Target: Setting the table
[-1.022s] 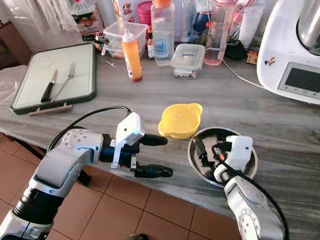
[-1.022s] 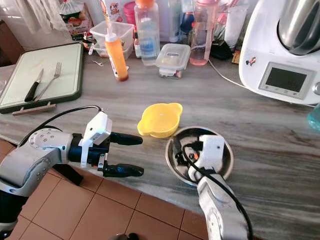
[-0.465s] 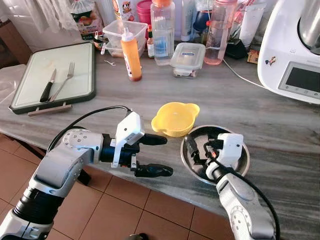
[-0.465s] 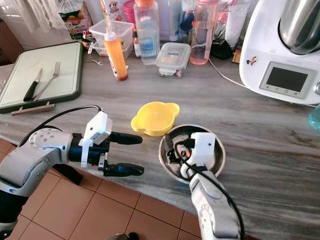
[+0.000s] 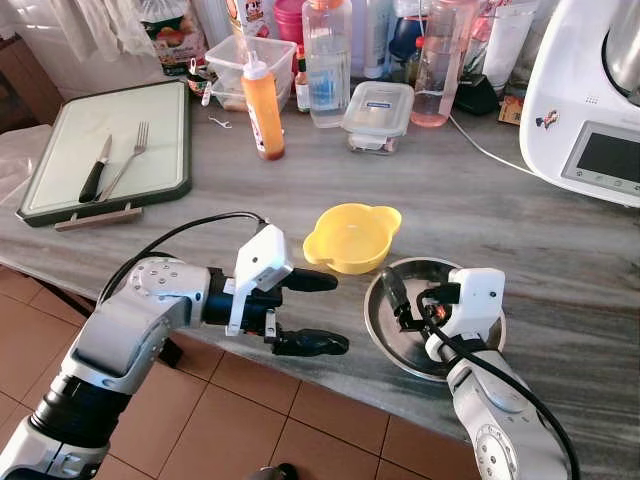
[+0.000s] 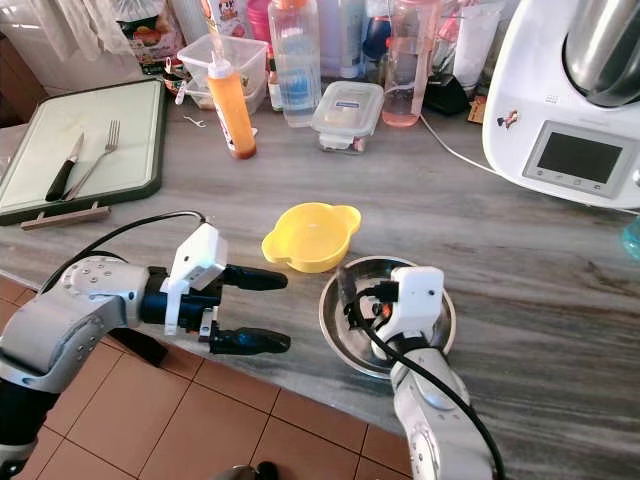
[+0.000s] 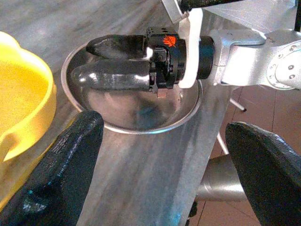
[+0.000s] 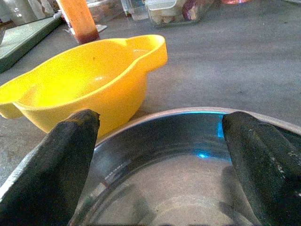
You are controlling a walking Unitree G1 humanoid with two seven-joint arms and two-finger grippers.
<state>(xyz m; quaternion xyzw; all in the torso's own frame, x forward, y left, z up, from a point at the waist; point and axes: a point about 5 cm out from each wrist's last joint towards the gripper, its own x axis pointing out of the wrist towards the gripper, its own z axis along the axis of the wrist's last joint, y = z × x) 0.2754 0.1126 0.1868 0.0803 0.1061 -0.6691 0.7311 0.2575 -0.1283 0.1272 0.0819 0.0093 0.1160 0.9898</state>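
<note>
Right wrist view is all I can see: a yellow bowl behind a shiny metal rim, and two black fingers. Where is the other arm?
Observer: The left gripper is open at the front edge of the counter, pointing at the yellow bowl and the metal bowl.
Operator: Is there any cutlery around?
Observer: Yes. A fork and a knife lie on a green-rimmed board at the counter's far left.
Operator: And what's off to the right?
Observer: A big white kitchen machine with a screen stands at the back right. The right gripper is open, inside the metal bowl.
</note>
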